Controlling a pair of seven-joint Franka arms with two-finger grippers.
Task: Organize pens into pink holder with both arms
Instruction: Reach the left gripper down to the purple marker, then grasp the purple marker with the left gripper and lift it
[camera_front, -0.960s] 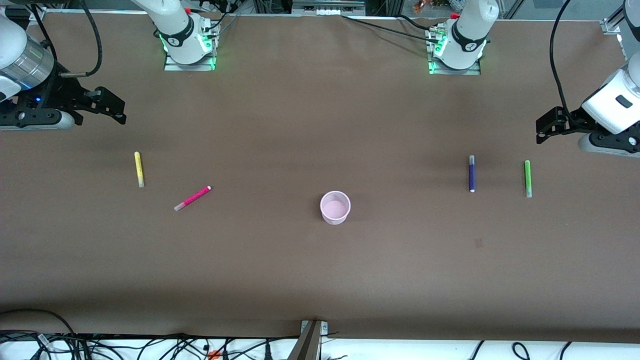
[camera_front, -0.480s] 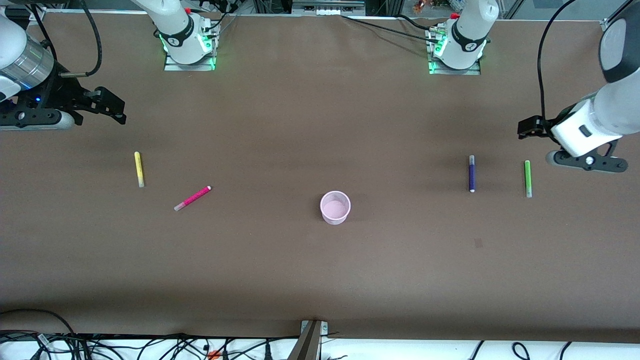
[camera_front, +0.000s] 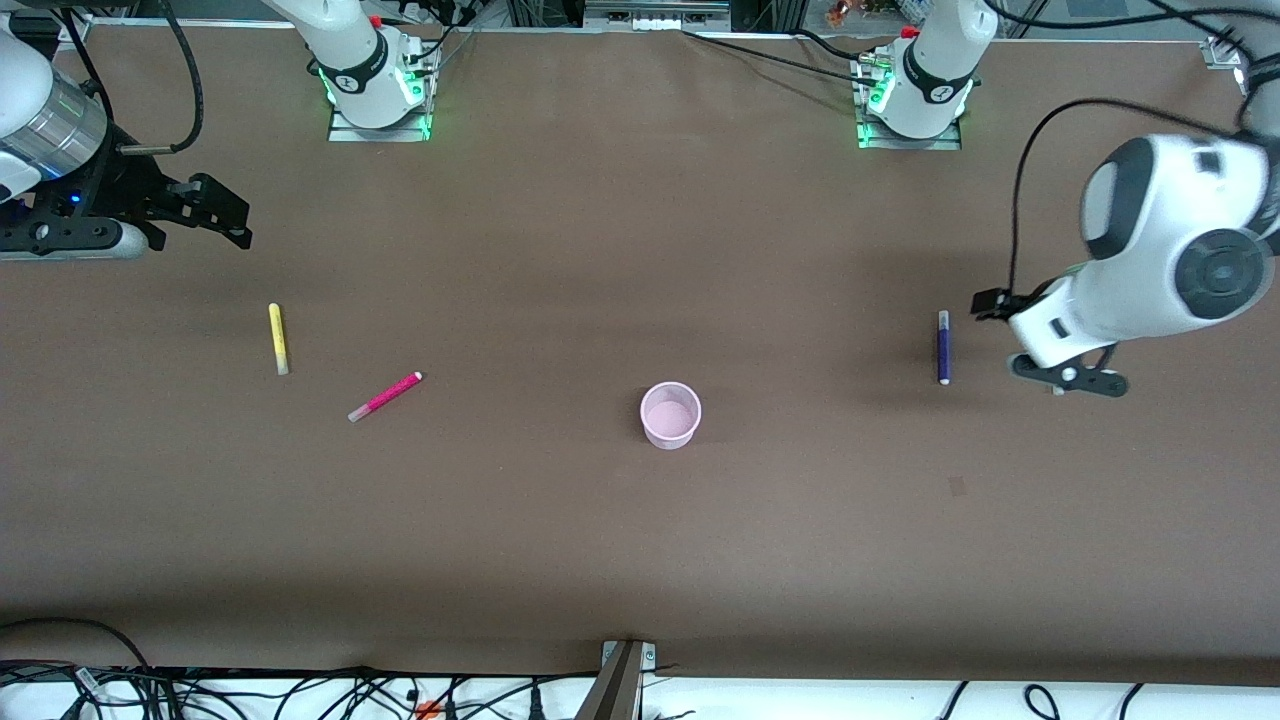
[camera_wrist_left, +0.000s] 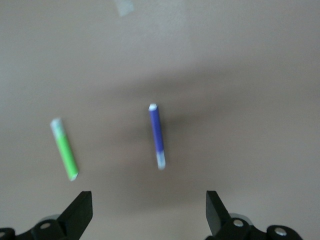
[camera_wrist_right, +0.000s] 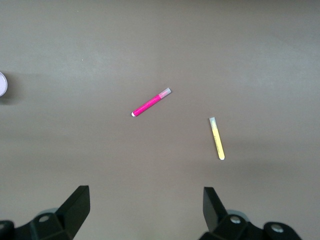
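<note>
The table (camera_front: 600, 250) wears a matt brown covering. The pink holder (camera_front: 670, 414) looks like smooth, thin plastic. Both arms have glossy white shells, the right arm (camera_front: 40, 120) showing a brushed metal band.

pens (camera_front: 943, 347): 4, green likely hidden in front view | pink holder (camera_front: 670, 414): 1
</note>
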